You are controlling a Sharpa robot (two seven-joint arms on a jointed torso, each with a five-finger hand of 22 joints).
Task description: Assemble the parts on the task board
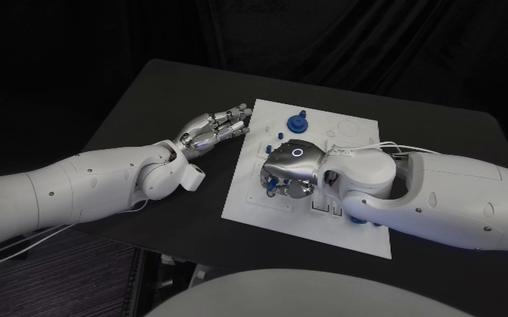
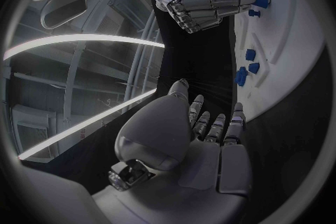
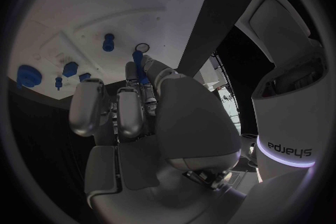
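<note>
My right hand (image 1: 288,172) sits low over the task board (image 1: 360,230), fingers (image 3: 130,106) curled around a blue part (image 3: 139,60); I'd guess it needs a straight, slow press into its seat. My left hand (image 1: 215,129) rests at the board's far-left corner, fingers loosely apart, holding nothing. Black desk (image 1: 158,97), dark curtain behind.

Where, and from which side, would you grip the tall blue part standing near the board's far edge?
The tall part stands upright on the board. It is wider at its base and has bare board around it. So it is probably best to pinch its narrow top, coming down from straight above, where fingers have room on both sides.
</note>
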